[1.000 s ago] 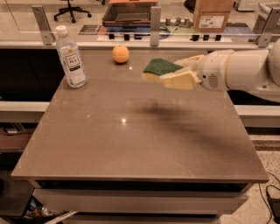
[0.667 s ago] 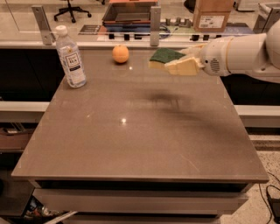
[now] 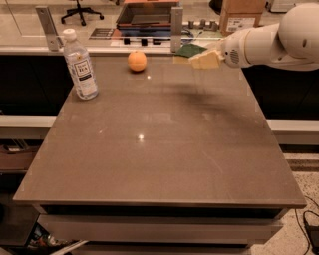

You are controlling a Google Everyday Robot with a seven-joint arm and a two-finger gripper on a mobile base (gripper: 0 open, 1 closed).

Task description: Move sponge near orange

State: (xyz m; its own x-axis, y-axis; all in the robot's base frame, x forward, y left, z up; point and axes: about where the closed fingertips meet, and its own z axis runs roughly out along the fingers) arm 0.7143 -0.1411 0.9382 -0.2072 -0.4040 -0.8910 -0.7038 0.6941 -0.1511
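Observation:
The orange sits on the brown table near its far edge, left of centre. My gripper comes in from the right on a white arm and is shut on the sponge, whose dark green top shows past the pale fingers. The sponge is held above the table's far edge, to the right of the orange and apart from it.
A clear water bottle with a white cap stands at the table's far left. Behind the table runs a ledge with two metal posts and a cardboard box at the back right.
The gripper has carried the sponge away toward the table's far edge, keeping it to the right of the orange. The orange and bottle have not moved.

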